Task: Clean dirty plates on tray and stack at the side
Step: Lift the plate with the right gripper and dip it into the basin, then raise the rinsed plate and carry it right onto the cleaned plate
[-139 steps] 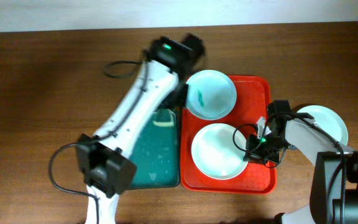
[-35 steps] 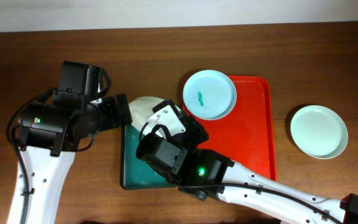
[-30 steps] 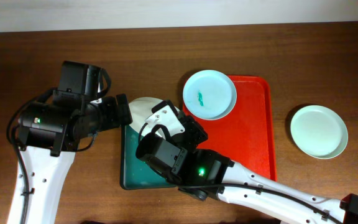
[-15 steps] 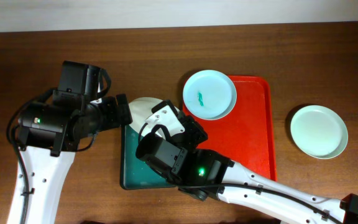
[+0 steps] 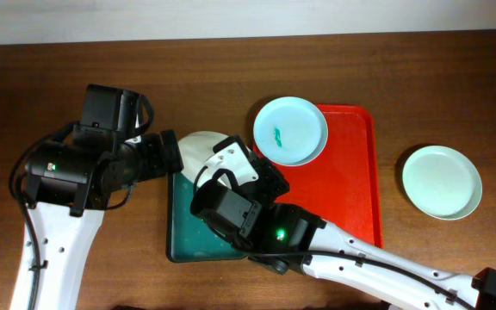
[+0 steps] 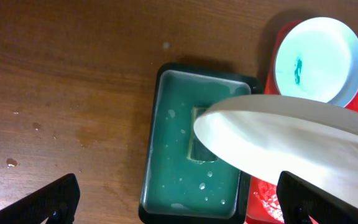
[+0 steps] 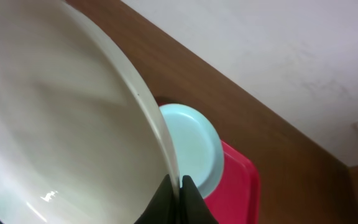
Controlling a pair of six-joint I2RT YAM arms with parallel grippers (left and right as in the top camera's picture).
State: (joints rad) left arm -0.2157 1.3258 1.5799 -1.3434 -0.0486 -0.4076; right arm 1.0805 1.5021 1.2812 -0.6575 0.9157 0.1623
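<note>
White plate pinched at its rim by the right gripper, tilted above the dark green tray left of center. Left gripper is spread wide beside it, and the smeared plate sits at the upper-left corner of the red tray.

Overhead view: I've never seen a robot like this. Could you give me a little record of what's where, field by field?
Held plate: white plate, tilted over one end of the teal tray
Right fingers: shut on that plate's rim
Left fingers: open, holding nothing
Smeared plate: teal mark, at the top-left corner of the red tray in the overhead view
Third plate: on the table right of the red tray, no marks visible
</note>
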